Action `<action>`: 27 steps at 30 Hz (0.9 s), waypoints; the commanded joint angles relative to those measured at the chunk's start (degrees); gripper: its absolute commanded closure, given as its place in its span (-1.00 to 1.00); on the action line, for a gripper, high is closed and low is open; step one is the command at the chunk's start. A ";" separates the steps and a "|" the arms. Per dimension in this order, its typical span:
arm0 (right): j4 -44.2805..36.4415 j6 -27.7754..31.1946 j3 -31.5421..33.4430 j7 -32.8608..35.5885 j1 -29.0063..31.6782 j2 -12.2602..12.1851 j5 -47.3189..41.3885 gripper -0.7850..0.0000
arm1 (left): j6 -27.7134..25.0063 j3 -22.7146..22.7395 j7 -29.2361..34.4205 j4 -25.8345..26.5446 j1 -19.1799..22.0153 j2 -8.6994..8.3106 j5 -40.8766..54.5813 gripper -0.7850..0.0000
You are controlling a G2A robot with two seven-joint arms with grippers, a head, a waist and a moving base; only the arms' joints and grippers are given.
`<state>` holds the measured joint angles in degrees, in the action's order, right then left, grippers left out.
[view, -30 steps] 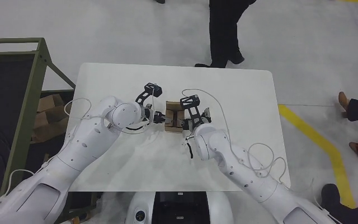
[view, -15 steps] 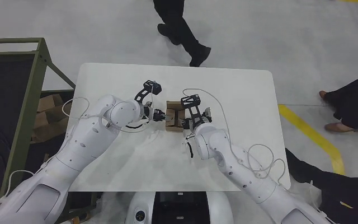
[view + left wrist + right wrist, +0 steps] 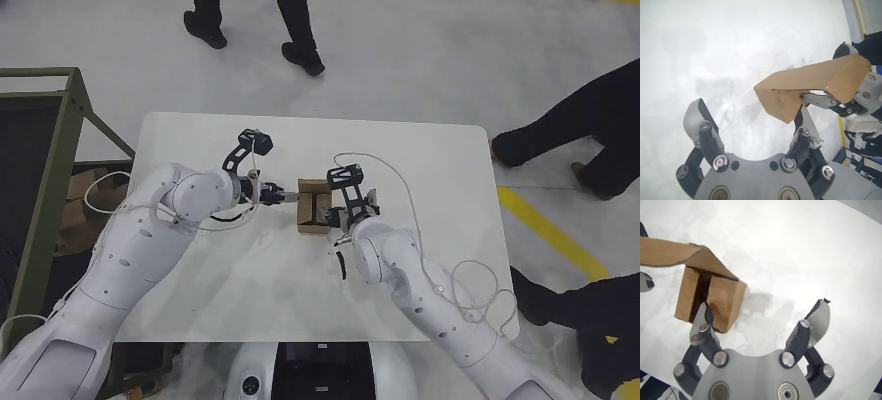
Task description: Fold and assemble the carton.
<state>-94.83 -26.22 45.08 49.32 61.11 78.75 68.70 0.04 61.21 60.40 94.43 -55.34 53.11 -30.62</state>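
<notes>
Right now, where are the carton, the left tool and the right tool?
carton [image 3: 723,294], right wrist view, on one of its end flaps.
left tool [image 3: 750,108], left wrist view, midway between its fingertips.
right tool [image 3: 762,304], right wrist view, midway between its fingertips.

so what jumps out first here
A small brown carton with its flaps partly open sits in the middle of the white table. The left gripper and right gripper flank it, both open, each with one finger at the cardboard.

Carton flap [image 3: 668,255], far end beyond the right wrist view's edge (interior in shadow)
</notes>
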 commanded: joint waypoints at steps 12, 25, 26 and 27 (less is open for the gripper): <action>-3.88 1.98 3.77 -1.07 3.34 0.14 -2.11 -1.00 | 5.18 6.41 -3.81 3.28 -3.30 -0.87 -2.05 -1.00; 1.56 1.24 2.57 -4.57 1.56 2.26 -8.17 -1.00 | 3.94 -2.01 -6.60 -3.80 3.94 1.95 -1.59 -1.00; 2.06 1.18 2.46 -4.61 1.32 2.40 -8.27 -1.00 | 3.90 -2.38 -6.61 -4.01 4.28 2.10 -1.65 -1.00; 2.44 1.06 2.34 -4.62 1.08 2.53 -8.24 -1.00 | 3.91 -2.62 -6.71 -4.17 4.54 2.23 -1.65 -1.00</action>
<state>-92.85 -25.02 47.55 44.71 62.46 81.14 60.45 3.94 58.91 53.78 90.47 -51.11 55.19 -32.24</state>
